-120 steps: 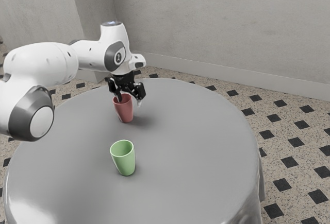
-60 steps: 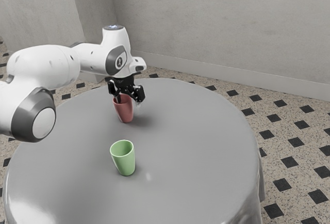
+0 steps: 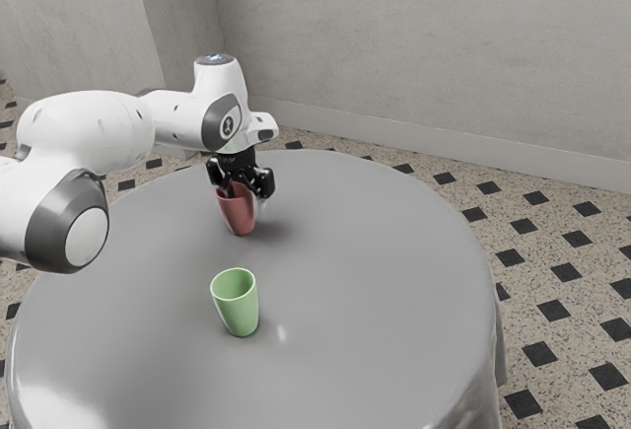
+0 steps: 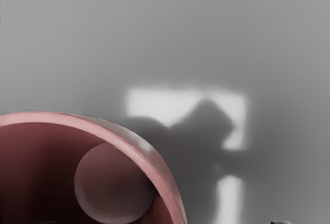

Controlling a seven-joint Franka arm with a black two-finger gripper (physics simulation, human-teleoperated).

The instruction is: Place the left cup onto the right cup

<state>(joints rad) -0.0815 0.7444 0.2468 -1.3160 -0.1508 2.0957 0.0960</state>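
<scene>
Exterior view: pincer (image 3: 244, 185), lower than before, still released, straddles the rim of the red cup (image 3: 238, 215).

- A bare, home-like room corner in a simulator's render: plain grey walls (image 3: 444, 35) meet a pale baseboard (image 3: 473, 143).
- Speckled terrazzo floor (image 3: 582, 281) with small black diamond insets.
- A round grey surface (image 3: 394, 281) stands near the corner.
</scene>
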